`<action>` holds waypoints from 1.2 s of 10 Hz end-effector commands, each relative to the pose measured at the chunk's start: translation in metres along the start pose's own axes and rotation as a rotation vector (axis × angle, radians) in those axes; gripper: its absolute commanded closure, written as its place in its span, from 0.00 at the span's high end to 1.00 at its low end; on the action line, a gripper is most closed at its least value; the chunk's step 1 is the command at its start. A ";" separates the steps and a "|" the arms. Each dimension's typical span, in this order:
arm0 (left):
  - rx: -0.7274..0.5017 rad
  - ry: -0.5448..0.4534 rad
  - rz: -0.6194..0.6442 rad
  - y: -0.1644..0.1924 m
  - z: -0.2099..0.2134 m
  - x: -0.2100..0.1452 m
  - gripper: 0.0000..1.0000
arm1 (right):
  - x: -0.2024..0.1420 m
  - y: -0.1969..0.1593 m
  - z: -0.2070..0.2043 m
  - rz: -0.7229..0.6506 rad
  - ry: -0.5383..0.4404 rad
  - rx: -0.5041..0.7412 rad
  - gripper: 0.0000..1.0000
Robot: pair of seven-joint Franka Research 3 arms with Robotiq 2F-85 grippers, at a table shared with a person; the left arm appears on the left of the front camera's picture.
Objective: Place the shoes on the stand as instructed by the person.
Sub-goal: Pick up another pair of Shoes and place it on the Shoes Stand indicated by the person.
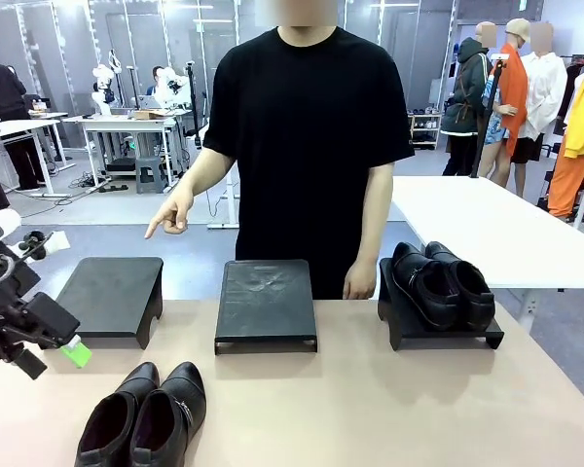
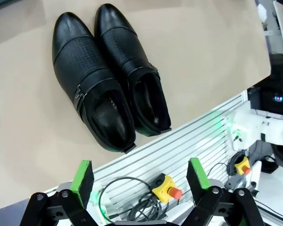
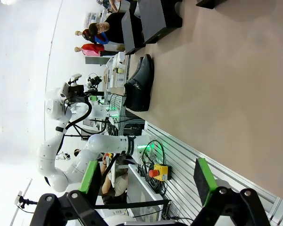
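Far edge of table [image 1: 389, 409]: three black stands. Left stand [image 1: 112, 292] sits at 10 o'clock, middle stand [image 1: 266, 302] at 12, right stand [image 1: 401, 326] at 2. Left and middle tops are bare.

The right stand carries one pair of black dress shoes, the far pair [image 1: 443, 282], side by side.

The near pair [image 1: 146, 413] lies on the table at 7 o'clock. Its shoes are touching, heels close to the near edge, toes toward the stands.

Open room: bare tabletop from centre round to 5 o'clock, plus gaps between the stands.

The person [image 1: 307, 126] stands at 12 o'clock behind the middle stand. The pointing hand [image 1: 170, 216] is held out above and behind the left stand, index finger angled down. The other hand [image 1: 360, 282] hangs at the far edge.

Left claw [image 2: 140, 176]: jaws wide, nothing between the green pads, touching nothing. It hangs well above table height, with the near pair to its right.

Right claw [image 3: 146, 179]: jaws wide, empty, off the near edge.
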State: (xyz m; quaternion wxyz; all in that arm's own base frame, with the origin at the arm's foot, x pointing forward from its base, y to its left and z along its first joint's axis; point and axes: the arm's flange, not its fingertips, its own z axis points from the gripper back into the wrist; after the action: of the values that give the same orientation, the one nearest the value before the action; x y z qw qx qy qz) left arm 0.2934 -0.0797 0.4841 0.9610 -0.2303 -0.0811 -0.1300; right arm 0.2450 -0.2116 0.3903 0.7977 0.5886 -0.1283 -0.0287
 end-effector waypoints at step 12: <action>0.102 0.160 0.139 -0.039 -0.077 0.009 1.00 | -0.003 0.001 0.002 0.024 0.007 0.002 1.00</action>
State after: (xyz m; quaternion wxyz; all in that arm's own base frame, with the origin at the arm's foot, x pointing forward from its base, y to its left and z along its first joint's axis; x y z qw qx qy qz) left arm 0.2895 -0.1454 0.4393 0.9798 -0.1732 0.0012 -0.1004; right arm 0.2449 -0.2116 0.3903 0.7977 0.5886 -0.1284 -0.0287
